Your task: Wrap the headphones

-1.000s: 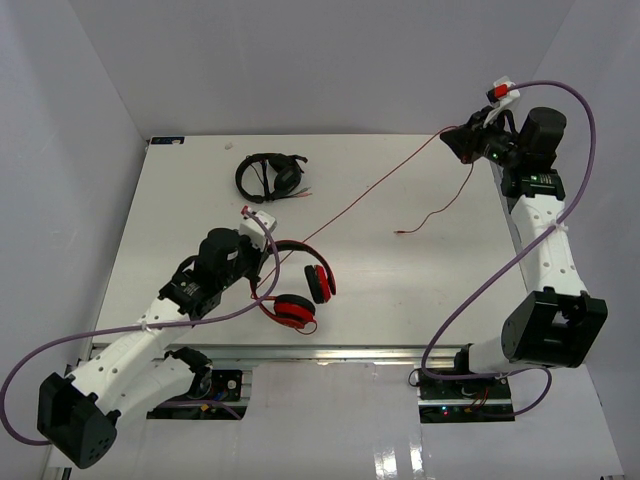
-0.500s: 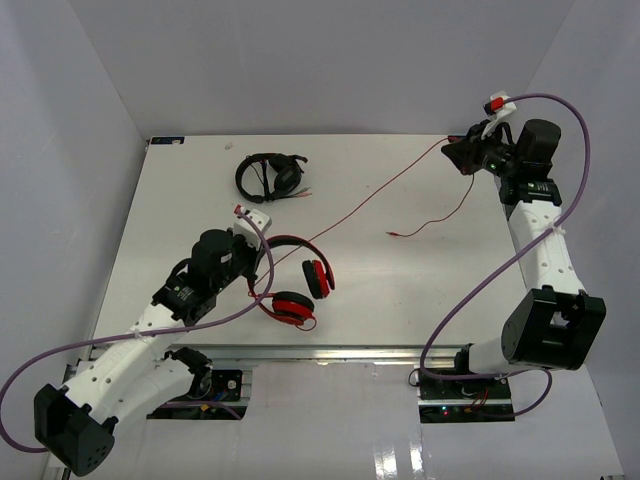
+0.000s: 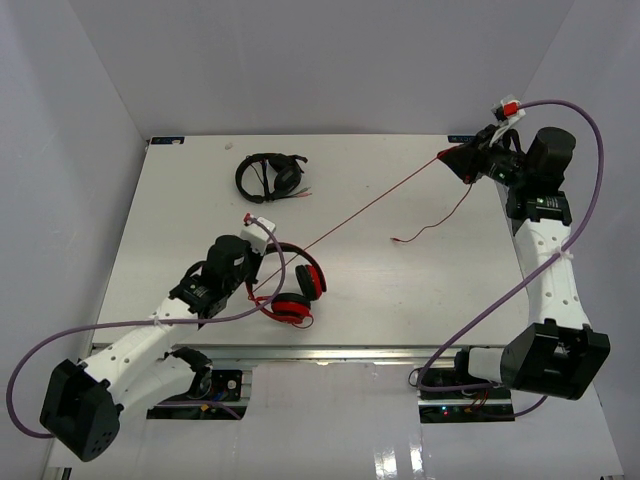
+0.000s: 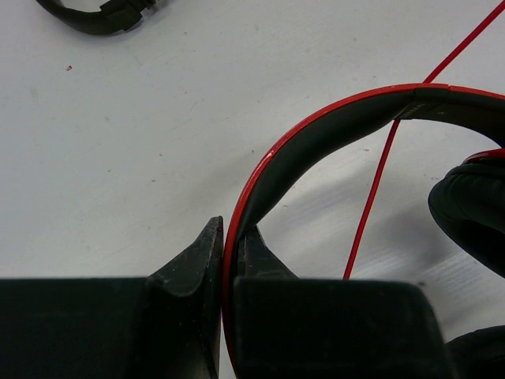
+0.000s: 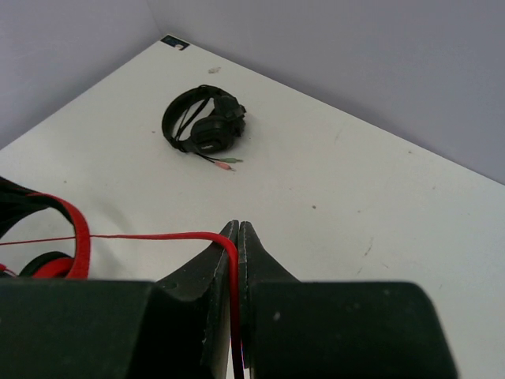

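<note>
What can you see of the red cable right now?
The cable is thin, red and flexible-looking. It runs taut and straight from the headphones at the near left to the right tool, which is shut on it above the far right corner of the table. Past the grip a slack tail curves down, its tip apparently resting on the surface.

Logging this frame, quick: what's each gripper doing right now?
Left gripper: closed, gripping the red headphones by the band.
Right gripper: closed, pinching their red cable.
</note>
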`<state>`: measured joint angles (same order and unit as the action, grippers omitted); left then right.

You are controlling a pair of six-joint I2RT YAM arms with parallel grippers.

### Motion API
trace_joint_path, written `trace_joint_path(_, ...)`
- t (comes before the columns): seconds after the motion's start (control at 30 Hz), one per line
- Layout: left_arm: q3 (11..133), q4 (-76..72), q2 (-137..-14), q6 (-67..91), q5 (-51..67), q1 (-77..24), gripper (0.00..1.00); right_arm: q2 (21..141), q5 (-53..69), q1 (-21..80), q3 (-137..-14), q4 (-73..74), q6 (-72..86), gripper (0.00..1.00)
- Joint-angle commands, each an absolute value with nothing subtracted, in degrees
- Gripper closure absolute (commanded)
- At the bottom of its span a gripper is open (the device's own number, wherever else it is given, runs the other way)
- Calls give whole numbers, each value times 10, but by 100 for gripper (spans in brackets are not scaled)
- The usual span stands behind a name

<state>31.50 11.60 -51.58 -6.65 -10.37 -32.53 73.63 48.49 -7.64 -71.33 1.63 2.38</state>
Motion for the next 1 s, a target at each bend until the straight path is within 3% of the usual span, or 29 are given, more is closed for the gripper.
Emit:
trace_joint_path(0.0, 341, 96, -564, -65, -172, -319, 100, 700, 524, -81, -740, -21, 75, 92)
trace_joint_path(0.27, 448, 119, -728, 22, -296, -318, 100, 692, 579, -38, -786, -74, 168, 92)
trace_joint_path(0.57, 749, 280, -957, 198, -475, -315, 100, 704, 577, 149, -807, -118, 217, 92)
trace_joint_path(0.97, 1115, 476, -1153, 442, -396, -242, 100, 643, 603, 267, -646, -185, 263, 92)
